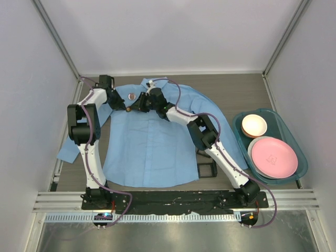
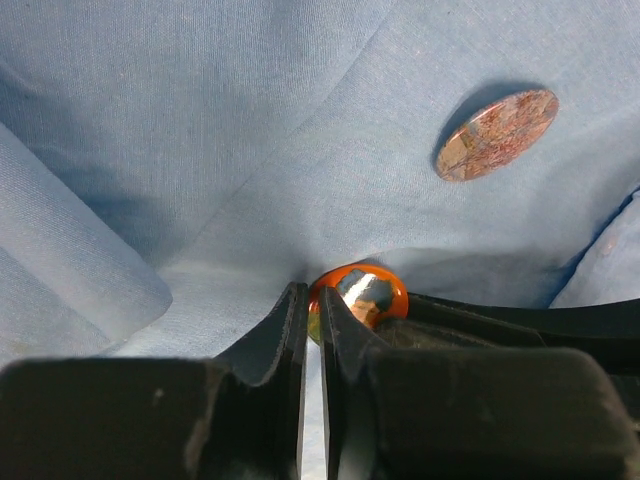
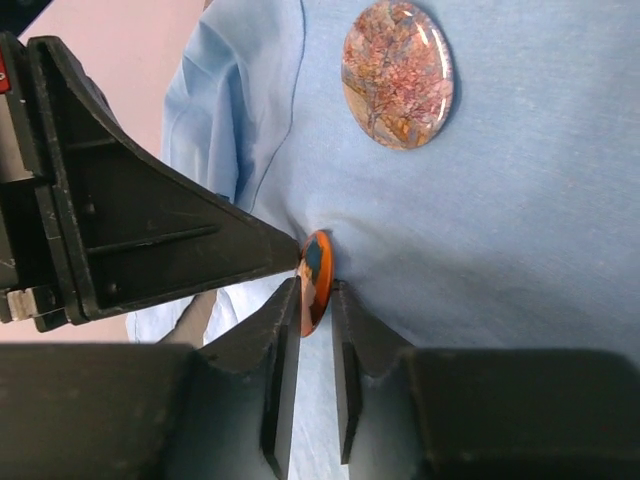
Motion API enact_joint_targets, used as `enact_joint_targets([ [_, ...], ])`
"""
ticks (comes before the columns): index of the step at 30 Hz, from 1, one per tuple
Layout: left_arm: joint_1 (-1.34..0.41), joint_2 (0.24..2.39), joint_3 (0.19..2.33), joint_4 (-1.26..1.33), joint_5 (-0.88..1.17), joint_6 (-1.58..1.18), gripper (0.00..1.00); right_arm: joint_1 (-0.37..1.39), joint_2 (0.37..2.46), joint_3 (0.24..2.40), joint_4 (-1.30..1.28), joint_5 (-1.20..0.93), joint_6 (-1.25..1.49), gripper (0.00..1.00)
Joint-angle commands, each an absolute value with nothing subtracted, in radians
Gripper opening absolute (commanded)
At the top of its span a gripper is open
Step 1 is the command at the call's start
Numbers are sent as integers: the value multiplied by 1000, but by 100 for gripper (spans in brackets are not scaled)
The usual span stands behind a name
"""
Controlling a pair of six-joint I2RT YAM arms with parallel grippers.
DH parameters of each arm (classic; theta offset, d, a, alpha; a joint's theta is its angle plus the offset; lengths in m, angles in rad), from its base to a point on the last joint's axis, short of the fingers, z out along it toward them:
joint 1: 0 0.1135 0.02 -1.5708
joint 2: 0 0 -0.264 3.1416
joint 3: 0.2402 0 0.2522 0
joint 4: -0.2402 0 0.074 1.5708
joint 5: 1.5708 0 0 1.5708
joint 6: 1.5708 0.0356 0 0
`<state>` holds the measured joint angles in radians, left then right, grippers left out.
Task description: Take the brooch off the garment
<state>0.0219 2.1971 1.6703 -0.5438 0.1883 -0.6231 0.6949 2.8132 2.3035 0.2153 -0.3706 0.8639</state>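
Where the two black arms meet up by the collar, the left gripper (image 2: 312, 300) has its hard, flat fingers pressed almost together, with only a thin slit between them. They nip the rim of the orange brooch (image 2: 362, 293) at their very tips. The right gripper (image 3: 316, 292) is at the same spot from the other side. Its two fingers stand one on each flat face of that brooch. I cannot tell if they squeeze it or just sit next to it.

The orange brooch is small, round and thin like a coin. It is smooth and shiny, with a bright silvery glint in the middle. The cloth bunches into little folds around it.

Just beside it, a bit farther from the arm bases, lies a bigger round disc (image 3: 398, 73). It is glassy, with pink, red and tan speckles like stone. It lies flat on the cloth and no finger touches it.

Both sit on the light blue shirt (image 1: 152, 149), near the collar on the left arm's side. The shirt is soft, thin woven cloth, spread out front up on the brown table (image 1: 247, 89). Well off to the right is a teal plastic tray (image 1: 281, 128) holding a pink plate (image 1: 273, 157) and a cream bowl (image 1: 254, 125).
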Motion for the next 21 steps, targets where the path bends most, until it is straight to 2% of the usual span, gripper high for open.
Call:
enact_joint_targets([
  [1, 26, 2181, 1661, -584, 213, -627, 13, 707, 2829, 2368, 262, -400, 848, 21],
  [3, 28, 2161, 1664, -594, 213, -635, 17, 707, 2823, 2368, 259, -400, 835, 12],
  [5, 28, 2143, 1658, -600, 207, -653, 24, 707, 2807, 2364, 252, -399, 810, 7],
  [9, 28, 2091, 1635, -591, 207, -713, 30, 707, 2772, 2339, 253, -399, 778, 1],
  [21, 28, 1967, 1470, -428, 212, -958, 33, 713, 2658, 2286, 153, -304, 493, 1],
])
